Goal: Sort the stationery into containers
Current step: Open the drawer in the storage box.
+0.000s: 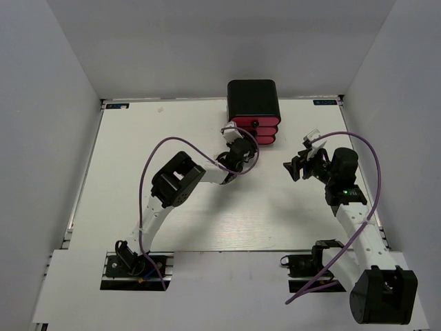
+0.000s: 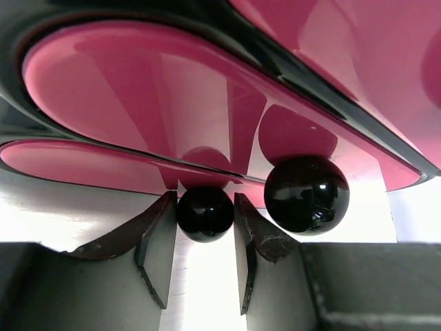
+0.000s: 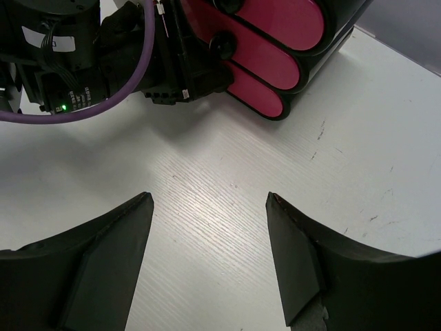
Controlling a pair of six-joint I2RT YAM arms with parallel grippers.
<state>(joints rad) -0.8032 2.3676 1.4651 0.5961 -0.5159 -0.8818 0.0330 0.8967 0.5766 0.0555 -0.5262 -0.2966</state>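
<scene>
The right gripper (image 3: 210, 200) hangs spread and empty over the white table (image 1: 138, 138), with the black cabinet (image 1: 253, 93) at its 11 o'clock. The left gripper (image 2: 204, 200) is the nearer one. It is at the pink drawers (image 2: 138, 89), its fingers (image 2: 160, 241) pinching one black knob (image 2: 204, 214), and a second knob (image 2: 306, 194) sits at 2 o'clock. The drawer should pull toward 6 o'clock over the smooth tabletop. No stationery shows in any view.

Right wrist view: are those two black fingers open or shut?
Open. The right fingers stand wide apart, with only bare table between them and nothing held.
</scene>
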